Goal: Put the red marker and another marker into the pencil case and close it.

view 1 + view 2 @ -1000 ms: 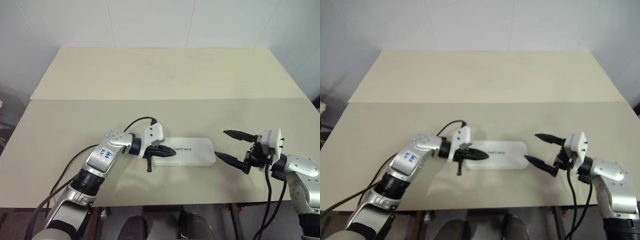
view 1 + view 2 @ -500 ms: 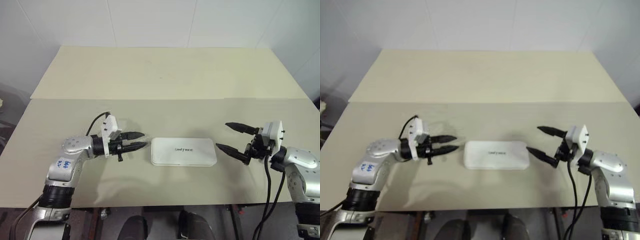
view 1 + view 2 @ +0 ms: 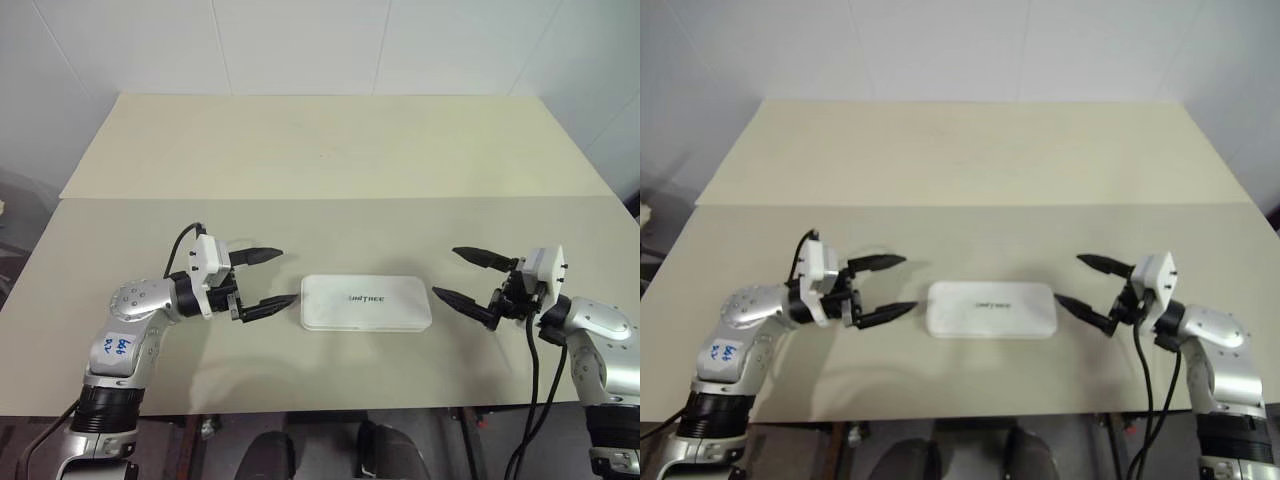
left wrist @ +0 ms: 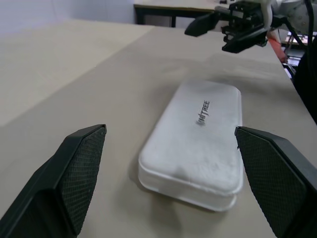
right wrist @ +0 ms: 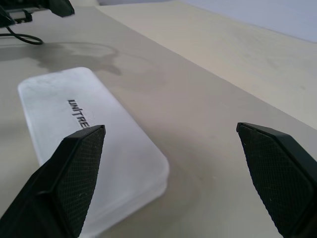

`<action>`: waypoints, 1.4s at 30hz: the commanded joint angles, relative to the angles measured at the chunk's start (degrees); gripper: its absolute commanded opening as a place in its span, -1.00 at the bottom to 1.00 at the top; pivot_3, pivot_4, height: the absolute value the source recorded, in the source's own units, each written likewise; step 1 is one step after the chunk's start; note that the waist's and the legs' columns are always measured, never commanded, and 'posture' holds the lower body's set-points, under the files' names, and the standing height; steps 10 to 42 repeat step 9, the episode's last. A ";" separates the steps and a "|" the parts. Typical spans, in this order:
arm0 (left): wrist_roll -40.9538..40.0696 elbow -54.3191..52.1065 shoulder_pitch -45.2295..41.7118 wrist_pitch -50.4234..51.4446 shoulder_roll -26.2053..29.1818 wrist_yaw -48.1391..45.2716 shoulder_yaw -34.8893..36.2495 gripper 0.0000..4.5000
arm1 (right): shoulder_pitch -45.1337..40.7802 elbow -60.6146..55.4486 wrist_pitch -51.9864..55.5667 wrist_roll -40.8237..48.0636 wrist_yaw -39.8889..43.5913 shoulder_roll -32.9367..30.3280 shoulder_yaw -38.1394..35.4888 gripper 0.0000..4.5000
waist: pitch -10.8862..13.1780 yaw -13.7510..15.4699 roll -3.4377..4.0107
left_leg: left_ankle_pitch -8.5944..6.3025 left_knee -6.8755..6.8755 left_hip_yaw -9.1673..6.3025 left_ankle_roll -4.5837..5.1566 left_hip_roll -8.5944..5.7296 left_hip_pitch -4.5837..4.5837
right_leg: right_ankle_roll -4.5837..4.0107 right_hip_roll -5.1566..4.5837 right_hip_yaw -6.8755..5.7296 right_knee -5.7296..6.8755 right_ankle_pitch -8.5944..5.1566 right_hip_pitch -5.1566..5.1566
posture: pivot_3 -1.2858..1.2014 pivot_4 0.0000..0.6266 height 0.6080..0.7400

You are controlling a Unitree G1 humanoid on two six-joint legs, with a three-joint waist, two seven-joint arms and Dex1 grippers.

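Note:
The pencil case (image 3: 367,302) lies closed and flat on the table, white with dark "UNITREE" lettering on its lid. My left gripper (image 3: 286,276) is open just off the case's left end, level and pointing at it without touching, with nothing between its fingers. My right gripper (image 3: 445,272) is open in the same way a little off the case's right end, also holding nothing. The left wrist view looks along the case's (image 4: 198,134) lid to the right gripper (image 4: 218,27) beyond it. The red marker and the other marker are hidden from view.
The beige table (image 3: 320,230) is two boards meeting at a seam (image 3: 330,198) behind the case. A white wall stands behind the far board. The table's front edge (image 3: 320,410) runs close below both arms.
My left gripper has pulled back to the left off the case's left end and gone from shut to open. The case lies closed in the same place. The right gripper has barely moved.

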 commanded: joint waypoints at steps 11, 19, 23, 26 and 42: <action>-1.61 -0.72 1.44 -3.38 -0.55 0.26 1.21 0.98 | 1.97 -0.24 -0.88 1.32 3.00 -3.66 -3.12 1.00 | 0.00 -0.08 0.00 | 0.00 0.00 0.04 0.00 0.00 0.01 | 0.00 0.01 0.00 -0.02 0.00 0.00 | 0.03 -0.52 1.00; -1.61 -0.72 1.44 -3.38 -0.55 0.26 1.21 0.98 | 1.97 -0.24 -0.88 1.32 3.00 -3.66 -3.12 1.00 | 0.00 -0.08 0.00 | 0.00 0.00 0.04 0.00 0.00 0.01 | 0.00 0.01 0.00 -0.02 0.00 0.00 | 0.03 -0.52 1.00; -1.61 -0.72 1.44 -3.38 -0.55 0.26 1.21 0.98 | 1.97 -0.24 -0.88 1.32 3.00 -3.66 -3.12 1.00 | 0.00 -0.08 0.00 | 0.00 0.00 0.04 0.00 0.00 0.01 | 0.00 0.01 0.00 -0.02 0.00 0.00 | 0.03 -0.52 1.00; -1.61 -0.72 1.44 -3.38 -0.55 0.26 1.21 0.98 | 1.97 -0.24 -0.88 1.32 3.00 -3.66 -3.12 1.00 | 0.00 -0.08 0.00 | 0.00 0.00 0.04 0.00 0.00 0.01 | 0.00 0.01 0.00 -0.02 0.00 0.00 | 0.03 -0.52 1.00; -1.61 -0.72 1.44 -3.38 -0.55 0.26 1.21 0.98 | 1.97 -0.24 -0.88 1.32 3.00 -3.66 -3.12 1.00 | 0.00 -0.08 0.00 | 0.00 0.00 0.04 0.00 0.00 0.01 | 0.00 0.01 0.00 -0.02 0.00 0.00 | 0.03 -0.52 1.00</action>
